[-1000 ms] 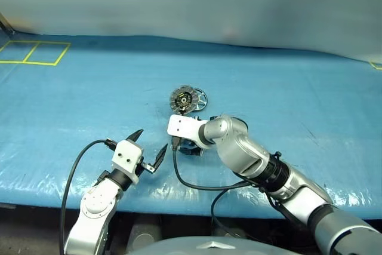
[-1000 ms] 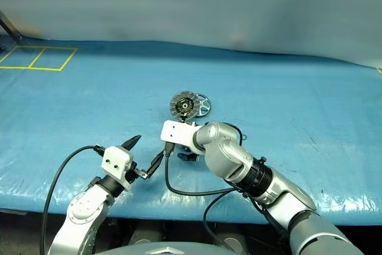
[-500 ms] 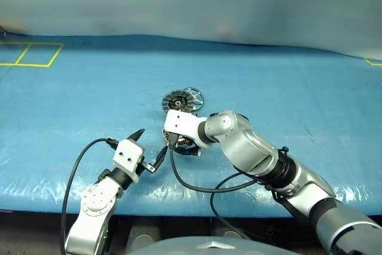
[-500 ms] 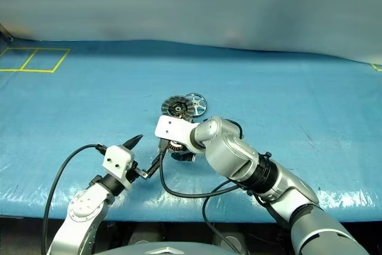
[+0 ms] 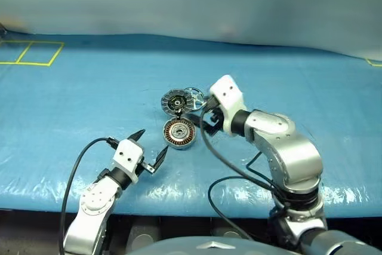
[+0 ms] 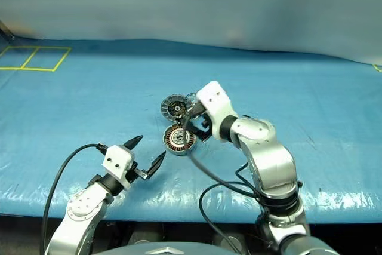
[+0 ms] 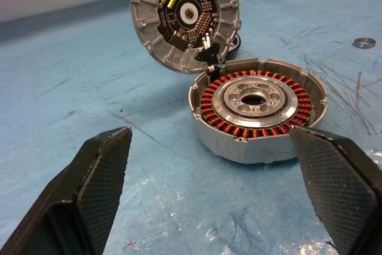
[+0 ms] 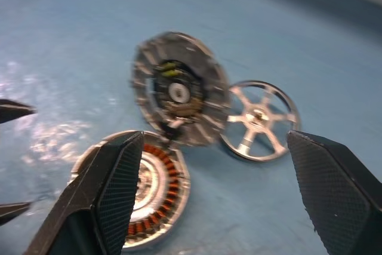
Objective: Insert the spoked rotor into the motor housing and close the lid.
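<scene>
Your left pincer (image 5: 148, 148) hovers low over the blue surface (image 5: 71, 100) with its two black fingers (image 7: 98, 174) spread wide and nothing between them. It points at the housing (image 5: 179, 132), which lies flat on the surface just ahead of it, copper windings facing up around the silver centre. In the left wrist view the housing (image 7: 258, 108) sits between the fingertips but farther out, clear of both.

The lid (image 5: 175, 101) stands tilted on its edge just behind the housing, ribbed face with the dark centre and yellow specks turned toward you. Its lower edge touches the housing's far rim, as the left wrist view shows (image 7: 186, 17).

The rotor (image 8: 258, 120) lies flat on the surface just beside the lid, on the side toward your right arm, its spokes and hub showing. From the head views the lid and your right arm partly hide it (image 5: 194, 97). Whether its rim touches the lid, you cannot tell.

Your right pincer (image 6: 192, 119) is up above the surface, right of the three parts and aimed back down at them. Its fingers (image 8: 107, 189) stand wide apart and hold nothing; the right wrist view shows lid, rotor and housing lying below the open gap.
</scene>
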